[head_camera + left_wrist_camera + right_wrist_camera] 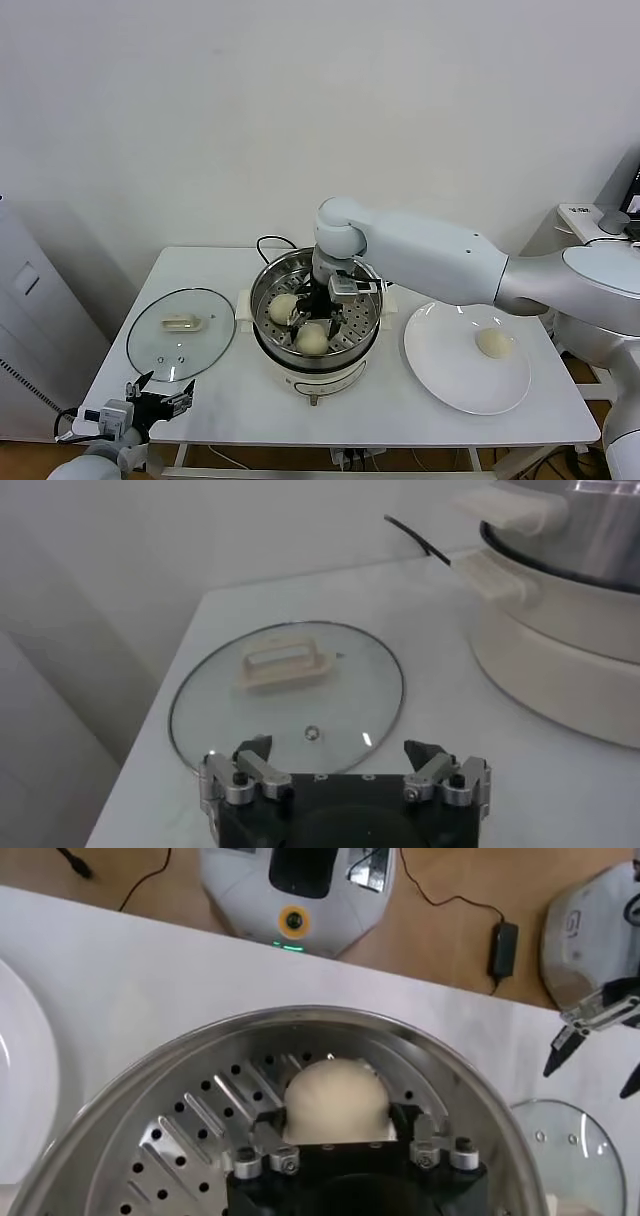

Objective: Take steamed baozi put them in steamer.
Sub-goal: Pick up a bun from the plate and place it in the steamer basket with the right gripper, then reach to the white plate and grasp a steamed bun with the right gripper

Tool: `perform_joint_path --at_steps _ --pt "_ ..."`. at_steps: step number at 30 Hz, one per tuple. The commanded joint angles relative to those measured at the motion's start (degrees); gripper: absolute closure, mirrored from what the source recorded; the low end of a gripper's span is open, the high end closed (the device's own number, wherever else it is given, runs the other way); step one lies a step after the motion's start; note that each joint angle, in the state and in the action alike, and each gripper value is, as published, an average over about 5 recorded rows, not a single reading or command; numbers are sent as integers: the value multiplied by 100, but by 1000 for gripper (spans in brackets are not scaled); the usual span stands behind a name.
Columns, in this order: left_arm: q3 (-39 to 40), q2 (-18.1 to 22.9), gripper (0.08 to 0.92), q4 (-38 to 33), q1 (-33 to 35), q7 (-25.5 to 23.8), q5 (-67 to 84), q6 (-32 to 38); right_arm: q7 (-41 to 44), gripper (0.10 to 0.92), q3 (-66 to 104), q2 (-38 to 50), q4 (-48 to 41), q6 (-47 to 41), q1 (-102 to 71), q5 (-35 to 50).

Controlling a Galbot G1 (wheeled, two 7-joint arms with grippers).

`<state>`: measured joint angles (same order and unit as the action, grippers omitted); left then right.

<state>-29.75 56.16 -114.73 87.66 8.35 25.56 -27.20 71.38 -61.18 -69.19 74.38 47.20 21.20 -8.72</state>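
1. A white table (pixel 400 415) stands against a plain pale wall and fills the lower half of the head view.
2. The steamer (pixel 268 290), a shiny steel pot on a white base, sits at the centre of that view; its perforated tray (pixel 175 1148) shows in the right wrist view.
3. Two steamed baozi lie inside the pot: one baozi (pixel 284 307) at centre left of the tray, a second baozi (pixel 312 340) just below it, toward the lower rim.
4. The right gripper (pixel 318 318) reaches down into the pot from the right side of the frame, its fingers spread apart on either side of a bun (pixel 334 1100) resting on the tray; whether the pads touch the dough cannot be told.
5. A third baozi (pixel 495 343) sits alone on the white plate (pixel 440 370), right of the steamer.
6. A black cord (pixel 268 243) loops behind the pot, at upper centre.
7. The glass lid (pixel 181 333) with a pale handle (pixel 285 667) lies flat on the table, left of the steamer.
8. The left gripper (pixel 160 398) hangs at the lower left corner, over the table's near left corner below the lid, fingers apart and holding nothing.
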Motion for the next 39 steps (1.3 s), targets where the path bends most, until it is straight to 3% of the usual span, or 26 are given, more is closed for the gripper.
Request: perform_joint_path --at_steps 1,8,19,31,39 --pt "-9 -14 177 4 -3 -1 3 0 34 212 305 104 -204 84 225 0" --pt "-11 -33 177 -10 -33 0 15 -14 99 203 84 1002 -610 -1226 1009 1207" --pt "-9 -73 177 -22 -62 4 77 -23 401 203 -792 2411 -1333 -3017 1516 2265" --pt "-27 -69 177 -81 -60 8 86 -35 497 203 -998 3370 -1770 -3187 942 1728" --pt "-34 -57 177 -87 -57 8 86 -39 103 203 -397 3482 -1923 -3270 -32 1315"
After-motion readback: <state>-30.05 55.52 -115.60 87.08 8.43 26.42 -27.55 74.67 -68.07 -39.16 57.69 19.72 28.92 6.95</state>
